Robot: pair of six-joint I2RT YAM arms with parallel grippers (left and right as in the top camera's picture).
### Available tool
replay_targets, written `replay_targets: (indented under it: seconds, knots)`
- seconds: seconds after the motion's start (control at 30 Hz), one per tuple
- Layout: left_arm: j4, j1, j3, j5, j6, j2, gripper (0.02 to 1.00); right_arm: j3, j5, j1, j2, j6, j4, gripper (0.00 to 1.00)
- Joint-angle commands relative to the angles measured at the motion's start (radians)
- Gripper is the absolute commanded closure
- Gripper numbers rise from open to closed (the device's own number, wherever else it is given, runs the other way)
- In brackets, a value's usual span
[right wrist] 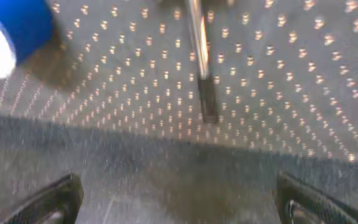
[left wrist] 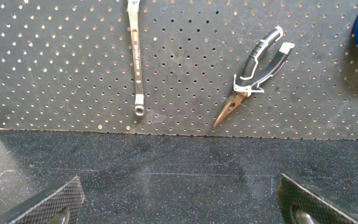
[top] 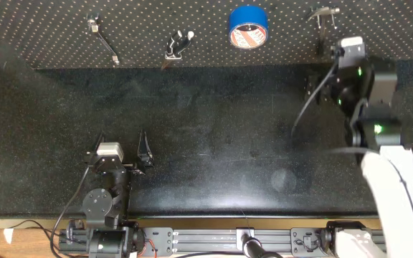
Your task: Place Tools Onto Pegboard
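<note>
Tools hang along the pegboard (top: 49, 43): wrench (top: 105, 39) near its left end, then pliers (top: 178, 44), blue tape (top: 248, 29), and a metal tool (right wrist: 202, 74) near its right end. Right gripper (right wrist: 182, 202) faces that tool, fingers wide apart and holding nothing. Left gripper (left wrist: 179, 202) sits near the counter's (top: 214, 129) front edge, fingers likewise apart. Risk: a sideways swing of the right arm could clip the shaft and unseat it.

pegboard (top: 34, 36) behind table (top: 214, 129) | on board left→right: wrench (top: 103, 39), pliers (top: 178, 44), tape roll (top: 248, 27), metal tool (top: 325, 21) | left gripper (left wrist: 182, 200) near own base, well apart from board, facing wrench/pliers | right gripper (right wrist: 179, 199) near board, before metal tool
</note>
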Motion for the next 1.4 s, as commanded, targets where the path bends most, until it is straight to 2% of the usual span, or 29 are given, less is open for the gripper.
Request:
replay_targets:
  seconds: [0.03,0.07,0.1,0.23,0.37,0.47,0.53,0.57,0.73,1.4]
  knots:
    - [-0.007,0.000,-0.002,0.004,0.009,-0.007,0.023,-0.432,-0.042,0.002,-0.268,0.004,0.455,0.007]
    - [-0.007,0.000,-0.002,0.004,0.009,-0.007,0.023,-0.547,-0.031,0.002,-0.346,0.004,0.599,0.007]
    - [-0.007,0.000,-0.002,0.004,0.009,-0.007,0.023,-0.619,-0.032,0.002,-0.409,0.005,0.661,0.007]
    - [-0.007,0.000,-0.002,0.004,0.009,-0.007,0.023,-0.796,-0.023,0.002,-0.649,0.029,0.716,0.009]
    - [-0.007,0.000,-0.002,0.004,0.009,-0.007,0.023,-0.801,0.016,0.028,-0.804,0.050,0.550,0.009]
    - [-0.007,0.000,-0.002,0.004,0.009,-0.007,0.023,-0.801,0.063,0.073,-0.988,0.054,0.305,0.009]
    - [-0.007,0.000,-0.002,0.004,0.009,-0.007,0.020,-0.801,0.112,0.082,-1.119,0.148,0.120,0.009]
    - [-0.007,0.000,-0.002,0.004,0.009,-0.007,0.023,-0.801,0.117,0.082,-1.159,0.154,0.101,0.009]
    - [-0.007,0.000,-0.002,0.004,0.009,-0.007,0.023,-0.801,0.183,0.079,-1.178,0.153,0.095,0.009]
    - [-0.007,0.000,-0.002,0.004,0.009,-0.007,0.020,-0.801,0.183,0.092,-1.178,0.154,0.095,0.012]
